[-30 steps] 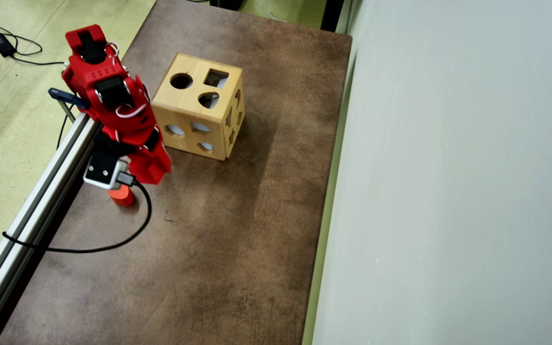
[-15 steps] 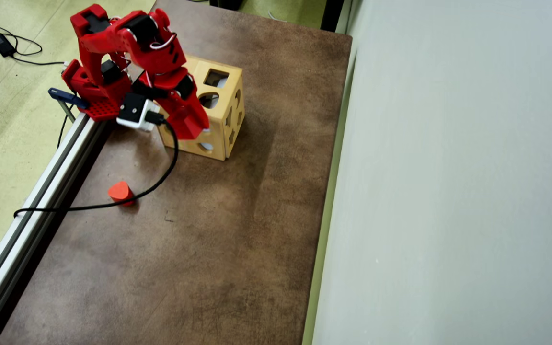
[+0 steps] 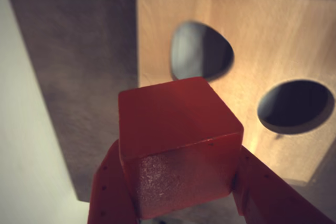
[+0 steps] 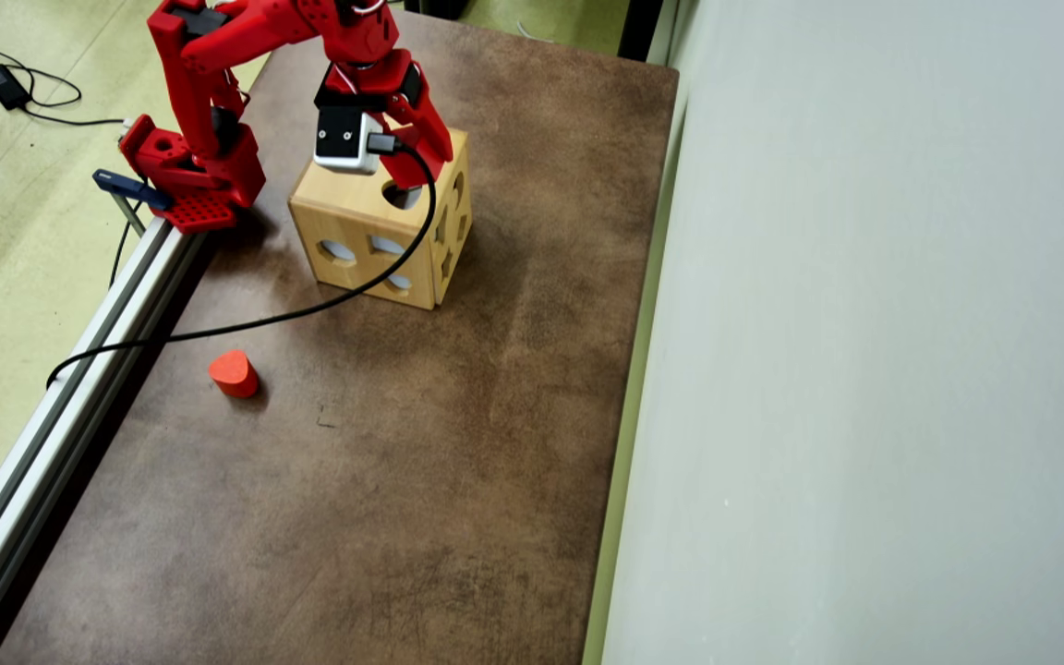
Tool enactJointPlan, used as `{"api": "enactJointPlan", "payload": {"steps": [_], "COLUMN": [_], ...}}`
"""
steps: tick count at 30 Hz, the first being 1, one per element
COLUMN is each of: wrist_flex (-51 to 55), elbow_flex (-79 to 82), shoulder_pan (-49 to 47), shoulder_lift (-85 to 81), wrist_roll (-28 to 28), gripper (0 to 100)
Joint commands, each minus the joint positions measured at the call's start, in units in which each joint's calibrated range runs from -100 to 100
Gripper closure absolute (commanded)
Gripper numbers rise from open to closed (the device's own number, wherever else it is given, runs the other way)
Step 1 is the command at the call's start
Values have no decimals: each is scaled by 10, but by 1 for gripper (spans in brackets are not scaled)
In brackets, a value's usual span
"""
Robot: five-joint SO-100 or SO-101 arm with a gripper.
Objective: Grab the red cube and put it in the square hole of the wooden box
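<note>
My red gripper [image 3: 181,182] is shut on the red cube [image 3: 176,140], which fills the lower middle of the wrist view. It is held over the near edge of the wooden box's top [image 3: 262,30], where a rounded-triangle hole [image 3: 202,51] and a round hole [image 3: 295,106] show. No square hole is visible in the wrist view. In the overhead view the gripper [image 4: 417,175] hangs over the wooden box [image 4: 347,222] at the back of the brown table; the cube is hidden there by the arm.
A red rounded block [image 4: 234,372] lies on the brown table [image 4: 403,462] near the left rail [image 4: 61,406]. The arm's base [image 4: 190,175] is clamped at the table's left edge, and a black cable [image 4: 310,309] trails across the table. A pale wall [image 4: 864,369] borders the right side.
</note>
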Motion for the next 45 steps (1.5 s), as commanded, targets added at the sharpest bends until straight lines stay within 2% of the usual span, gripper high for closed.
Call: {"api": "enactJointPlan", "payload": {"steps": [1, 18, 24, 45], "wrist_flex": [3, 1, -2, -5], "elbow_flex": [28, 111, 111, 102], "shoulder_pan": [-33, -45, -45, -45], "shoulder_lift": [-48, -60, -60, 1], "wrist_roll": [-18, -32, -63, -64], "gripper": [98, 98, 98, 98]}}
